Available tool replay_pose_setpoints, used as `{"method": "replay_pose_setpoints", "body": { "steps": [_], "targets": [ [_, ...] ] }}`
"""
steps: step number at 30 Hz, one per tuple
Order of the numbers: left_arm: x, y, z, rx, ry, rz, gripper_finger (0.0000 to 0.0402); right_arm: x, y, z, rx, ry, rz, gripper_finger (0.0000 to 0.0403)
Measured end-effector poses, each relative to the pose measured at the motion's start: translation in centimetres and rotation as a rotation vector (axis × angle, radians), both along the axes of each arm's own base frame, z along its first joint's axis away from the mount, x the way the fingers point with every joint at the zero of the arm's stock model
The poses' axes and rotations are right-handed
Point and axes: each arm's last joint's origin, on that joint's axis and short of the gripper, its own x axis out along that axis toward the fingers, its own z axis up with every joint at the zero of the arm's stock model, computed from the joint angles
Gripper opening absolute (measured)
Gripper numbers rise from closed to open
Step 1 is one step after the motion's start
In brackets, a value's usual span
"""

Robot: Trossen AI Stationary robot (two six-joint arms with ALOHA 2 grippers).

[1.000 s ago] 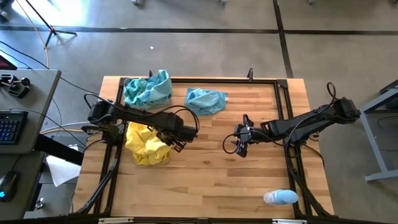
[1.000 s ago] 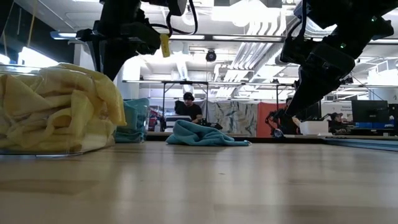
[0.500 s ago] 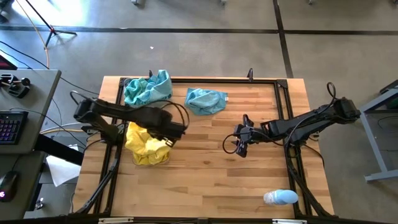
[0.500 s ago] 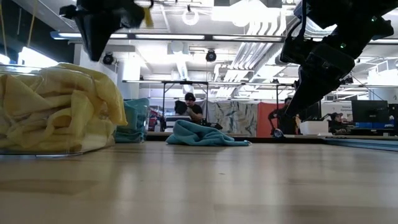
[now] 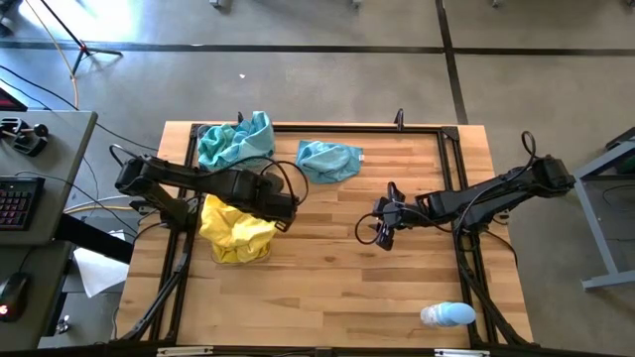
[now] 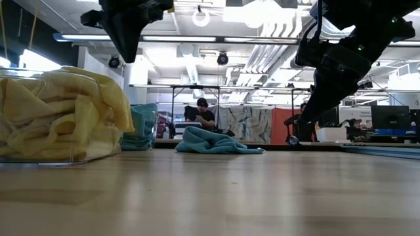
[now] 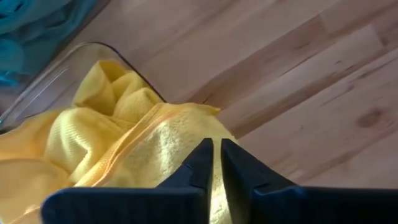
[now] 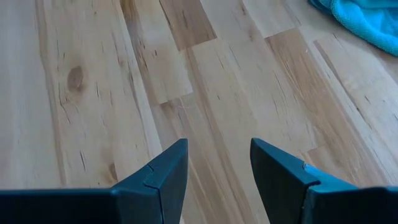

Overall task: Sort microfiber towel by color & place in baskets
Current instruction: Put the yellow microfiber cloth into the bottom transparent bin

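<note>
High view, going from your left: the left gripper [image 5: 281, 211] hangs over the right edge of the yellow towels [image 5: 234, 230], which are heaped in a clear basket [image 5: 260, 253] just under and behind its fingertips. In the left wrist view you can see its fingers [image 7: 202, 165] pressed together with only a thin slit between them and nothing caught there; the yellow cloth lies directly below the tips, and the basket's clear rim [image 7: 59, 79] curves past beyond it. A second basket [image 5: 201, 135] heaped with teal towels [image 5: 236, 141] sits farther out from that gripper, toward the table's far edge. A loose teal towel [image 5: 329, 160] lies on the wooden table [image 5: 327, 278], between the two grippers and beyond both. The right gripper [image 5: 383, 230] hovers above bare planks, its fingers [image 8: 280, 169] spread apart and holding nothing; in the right wrist view the loose teal towel's edge [image 8: 364, 23] shows well ahead of it. A pale-blue-and-white rounded object [image 5: 447, 314] rests near the table's front edge, well apart from that gripper.
</note>
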Motion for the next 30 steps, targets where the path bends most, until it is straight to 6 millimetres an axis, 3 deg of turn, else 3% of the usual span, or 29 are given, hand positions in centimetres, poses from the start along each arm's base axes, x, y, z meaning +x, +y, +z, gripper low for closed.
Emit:
{"method": "replay_pose_setpoints", "body": {
  "steps": [11,16,25,30],
  "targets": [
    [-0.8,-0.1,-3.8,-0.057,0.104,0.078,0.0143,0.0,0.0,0.0,0.005,0.000,-0.007,0.0169],
    [-1.1,-0.1,-5.2,-0.094,0.120,0.121,0.0178,0.0,0.0,0.0,0.010,-0.002,-0.013,0.0169],
    [-1.4,-0.2,-6.7,-0.115,0.133,0.125,0.0173,0.0,0.0,0.0,0.010,-0.001,-0.012,0.0169],
    [-1.3,-0.2,-6.7,-0.115,0.132,0.125,0.0128,0.0,0.0,0.0,0.010,0.000,-0.013,0.0169]
  ]
}}
